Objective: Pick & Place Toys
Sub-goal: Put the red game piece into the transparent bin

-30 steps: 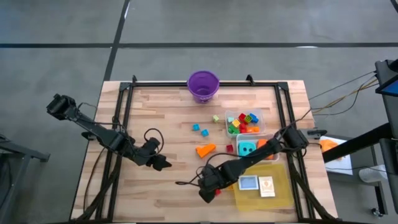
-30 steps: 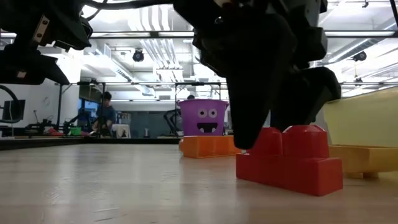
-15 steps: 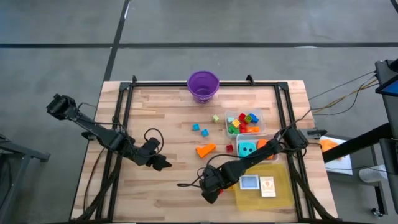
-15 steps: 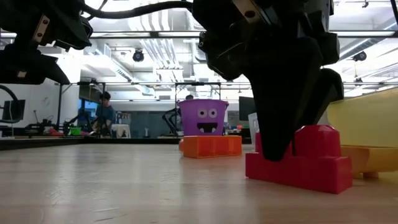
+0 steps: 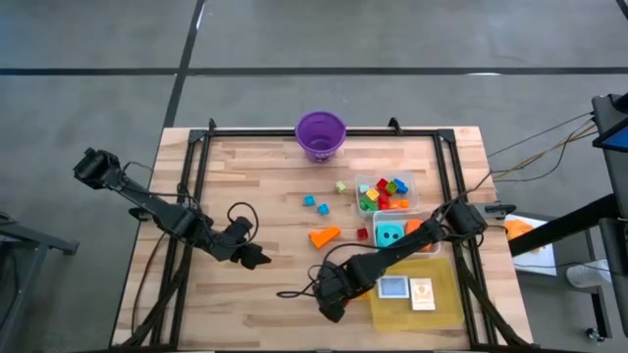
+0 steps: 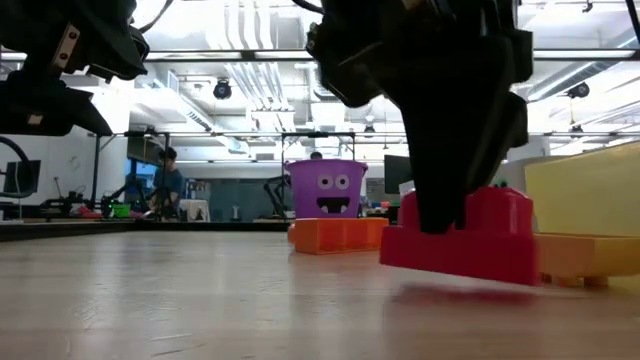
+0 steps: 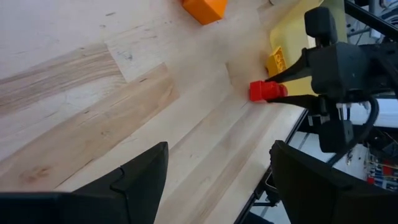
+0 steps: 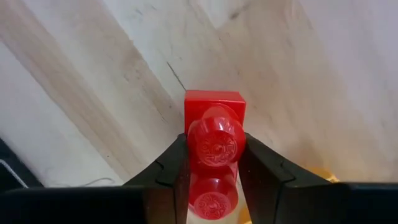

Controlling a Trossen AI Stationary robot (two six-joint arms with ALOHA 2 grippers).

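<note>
Gripping one glossy red plastic block [image 8: 214, 127] with two round studs, the right gripper [image 5: 332, 299] fingers [image 8: 171, 168] clamp its sides, holding it just clear of the table [image 5: 265, 196] beside the yellow tray [image 5: 446, 299]. Left gripper [image 5: 257, 258], fingers apart and empty, hovers well apart from the tray. The tray carries two cards [image 5: 392, 287]. One purple bucket [image 5: 321, 133] stands far from the tray. The table is pale wood planks; the floor grey.

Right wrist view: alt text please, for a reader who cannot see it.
The right gripper is closed on a red two-stud toy block, one dark finger on each side, above the light wooden table. A sliver of yellow shows beside one finger.
</note>
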